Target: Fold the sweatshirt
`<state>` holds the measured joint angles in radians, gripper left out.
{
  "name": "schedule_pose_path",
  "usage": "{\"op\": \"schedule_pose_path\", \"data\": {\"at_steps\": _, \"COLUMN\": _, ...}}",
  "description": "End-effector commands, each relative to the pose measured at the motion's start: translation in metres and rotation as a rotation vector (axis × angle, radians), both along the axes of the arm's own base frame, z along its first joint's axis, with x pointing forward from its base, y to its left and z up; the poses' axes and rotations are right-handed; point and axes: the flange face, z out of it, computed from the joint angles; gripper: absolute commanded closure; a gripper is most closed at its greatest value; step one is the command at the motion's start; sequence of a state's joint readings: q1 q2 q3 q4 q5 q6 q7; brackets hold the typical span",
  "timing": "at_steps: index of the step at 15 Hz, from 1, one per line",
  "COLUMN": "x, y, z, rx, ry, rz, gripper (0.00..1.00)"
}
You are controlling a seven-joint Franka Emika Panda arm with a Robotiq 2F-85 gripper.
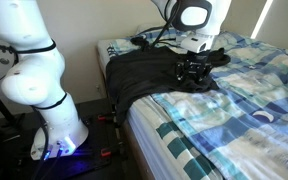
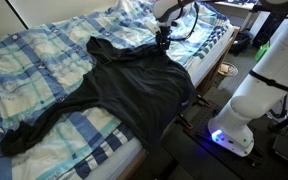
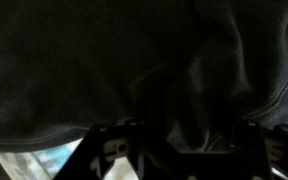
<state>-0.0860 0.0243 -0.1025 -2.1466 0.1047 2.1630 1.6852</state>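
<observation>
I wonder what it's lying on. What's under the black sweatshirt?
The sweatshirt lies spread out on the blue-and-white patchwork bedspread, which shows beside it. The part of the bedspread right beneath the fabric is covered, so whether anything else lies under there cannot be seen.

Bed: your bed [image 1: 246, 128] fills both exterior views, under a blue-and-white patchwork bedspread [image 2: 29, 55].
Wall: you see a plain beige wall [image 1: 92, 20] behind its head.
Floor: dark floor [image 2: 189, 165] alongside.
Light: bright patch [image 1: 272, 14], probably a window.
</observation>
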Motion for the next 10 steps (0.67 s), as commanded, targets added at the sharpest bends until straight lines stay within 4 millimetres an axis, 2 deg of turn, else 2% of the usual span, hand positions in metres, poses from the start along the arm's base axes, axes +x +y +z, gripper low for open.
{"op": "schedule_pose_path", "data": {"at_steps": 1, "x": -0.0034, "y": 0.0019, "z": 0.0017, "rx": -0.009, "ry": -0.021, "rz": -0.039, "gripper": 0.57}}
{"op": "schedule_pose_path", "data": {"at_steps": 6, "x": -0.0024, "y": 0.0049, "z": 0.0031, "rx": -0.010, "ry": -0.037, "rz": -0.039, "gripper": 0.96}}
{"op": "schedule_pose_path", "data": {"at_steps": 7, "x": -0.0023, "y": 0.0051, "z": 0.0024, "rx": -0.009, "ry": -0.037, "rz": -0.039, "gripper": 0.99}}
{"op": "schedule_pose_path", "data": {"at_steps": 10, "x": -0.0023, "y": 0.0063, "z": 0.0014, "rx": -0.004, "ry": -0.040, "rz": -0.037, "gripper": 1.00}}
